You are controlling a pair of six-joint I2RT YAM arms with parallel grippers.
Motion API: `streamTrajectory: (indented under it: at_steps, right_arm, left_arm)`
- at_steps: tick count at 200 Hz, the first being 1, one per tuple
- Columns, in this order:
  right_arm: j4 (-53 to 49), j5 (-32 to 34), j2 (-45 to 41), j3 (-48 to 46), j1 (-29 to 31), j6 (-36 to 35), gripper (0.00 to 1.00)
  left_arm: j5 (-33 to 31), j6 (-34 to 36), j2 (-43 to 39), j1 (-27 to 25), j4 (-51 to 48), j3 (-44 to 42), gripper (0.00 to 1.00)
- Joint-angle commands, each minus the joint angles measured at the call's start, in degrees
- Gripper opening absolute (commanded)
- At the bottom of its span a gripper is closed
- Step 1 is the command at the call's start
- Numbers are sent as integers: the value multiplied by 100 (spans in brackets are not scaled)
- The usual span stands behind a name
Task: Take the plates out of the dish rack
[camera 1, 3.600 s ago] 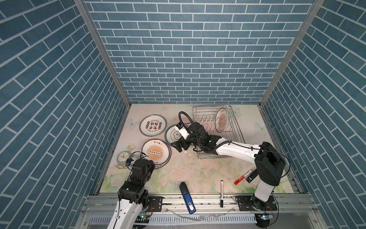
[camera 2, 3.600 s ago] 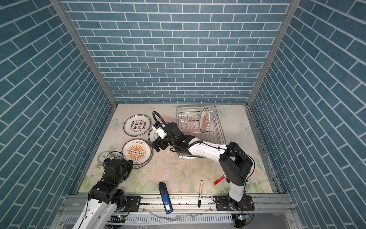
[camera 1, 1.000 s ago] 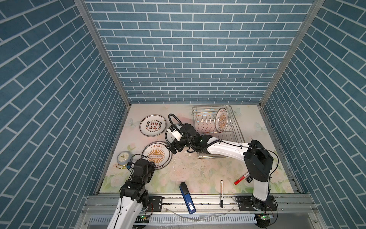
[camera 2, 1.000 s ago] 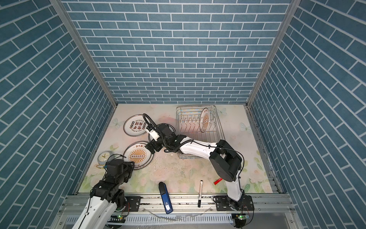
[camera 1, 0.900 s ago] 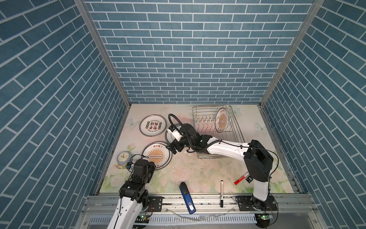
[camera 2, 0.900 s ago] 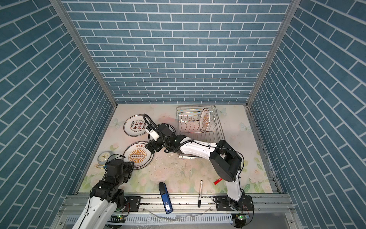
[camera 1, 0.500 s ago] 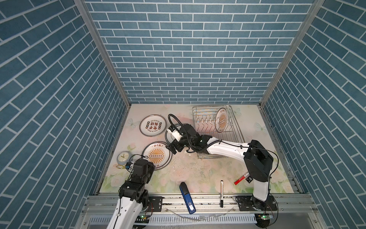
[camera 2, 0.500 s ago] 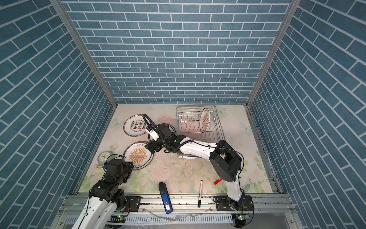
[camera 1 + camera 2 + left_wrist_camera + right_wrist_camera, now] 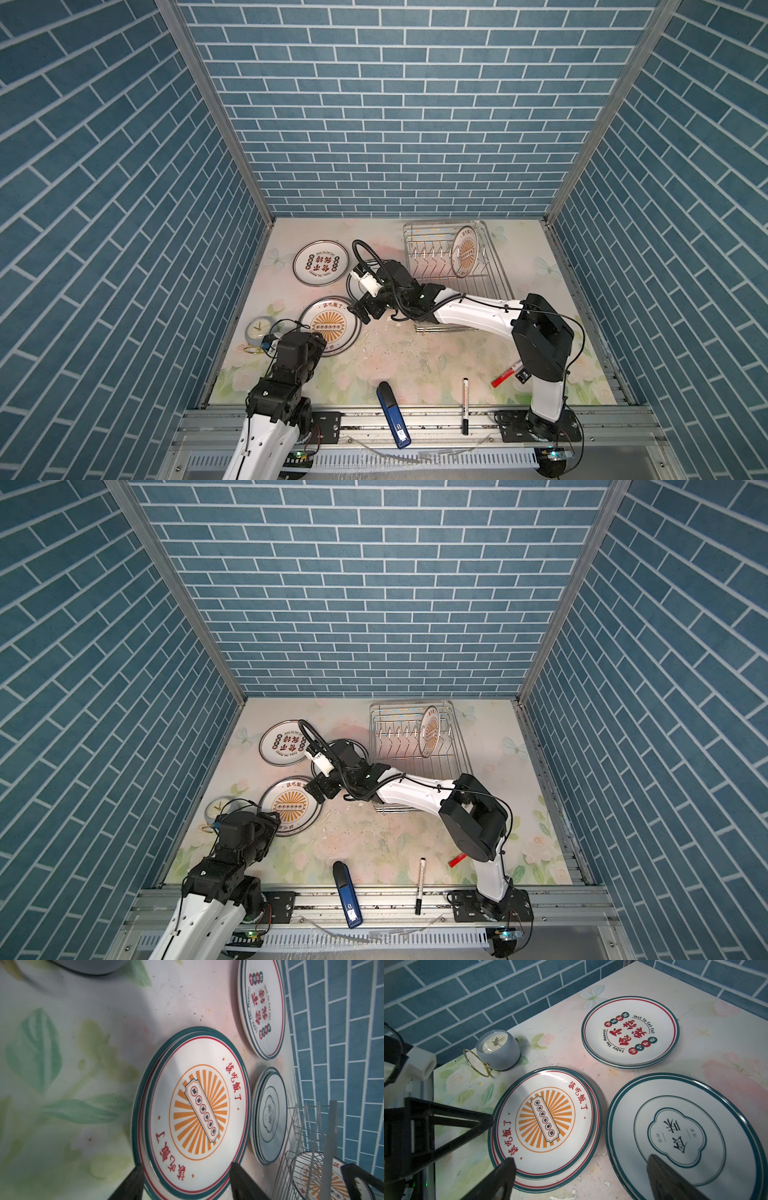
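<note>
Left claw: jaws apart, nothing held, parked at the near rim of the sunburst stack, which lies flat just ahead of it. Red-character stack sits further out beyond that. Right claw: wide apart, empty, hovering over the gap between the sunburst stack and the quatrefoil stack. Dish rack, to its right, holds one upright plate. I reckon we're nearly done, with only that one left.

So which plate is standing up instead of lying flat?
The orange sunburst plate in the dish rack: it stands on edge, while the other plates lie flat on the table.
</note>
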Motion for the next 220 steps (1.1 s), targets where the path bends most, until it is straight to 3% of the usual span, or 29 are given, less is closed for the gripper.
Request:
streamTrajectory:
  at_steps: [1, 28, 59, 90, 125, 161, 177, 206, 220]
  right_arm:
    - [244, 34, -466, -292, 46, -117, 99]
    - [503, 212, -838, -630, 43, 3, 99]
    - [689, 850, -1230, -944, 42, 147, 99]
    - [817, 1237, -1645, -1295, 19, 183, 99]
    - [681, 1855, -2179, -1648, -46, 57, 99]
    - [150, 2349, -2685, -1833, -358, 16, 99]
    - [-11, 2429, -2934, -1934, -615, 57, 99]
    - [-313, 2375, -3372, -2074, -1234, 201, 99]
    - [-527, 2627, -3516, -2046, -1503, 270, 99]
  left_arm:
    - [-74, 479, -149, 35, 32, 216, 74]
    - [0, 754, -311, 35, 144, 297, 85]
    - [538, 1112, -421, 35, 915, 101, 99]
    - [1312, 1645, -307, -15, 1845, 11, 100]
    - [1407, 1976, -293, -323, 2229, 3, 100]
    - [2090, 2041, 204, -634, 3844, -228, 100]
    - [1766, 2436, 640, -1086, 3824, 42, 100]
    - [314, 3329, 1627, -2553, 3573, 731, 100]
    - [260, 3569, 2117, -2973, 3961, 912, 100]
